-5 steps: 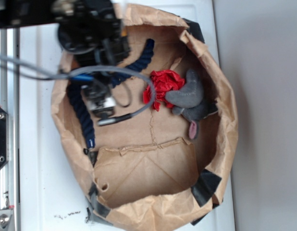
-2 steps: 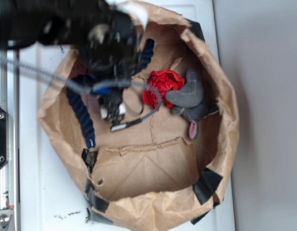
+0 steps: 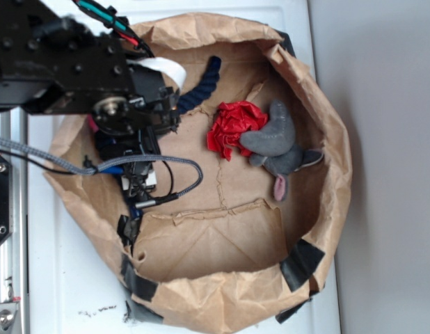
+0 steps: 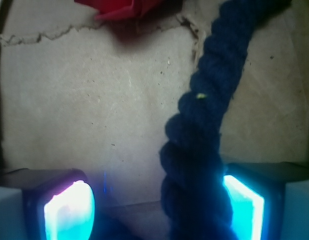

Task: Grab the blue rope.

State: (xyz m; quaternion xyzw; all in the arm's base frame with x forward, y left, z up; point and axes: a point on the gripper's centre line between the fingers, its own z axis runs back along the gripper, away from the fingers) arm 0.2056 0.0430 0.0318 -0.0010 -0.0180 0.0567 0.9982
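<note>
The blue rope is thick, dark navy and twisted. In the wrist view it runs from the top right down between my fingers, close against the right fingertip. My gripper is open, with a wide gap between the rope and the left finger. In the exterior view only the rope's upper end shows, curving up the back of the brown paper bag. The arm hides the rest. My gripper is low at the bag's left side, mostly hidden under the arm.
A crumpled red cloth and a grey plush toy lie inside the bag, right of the rope. The robot's grey cable loops over the bag floor. The bag's crumpled left wall is close to the arm.
The arm has swung left and lowered over the rope's left stretch, which it now covers. The bag's left wall has bulged outward.
</note>
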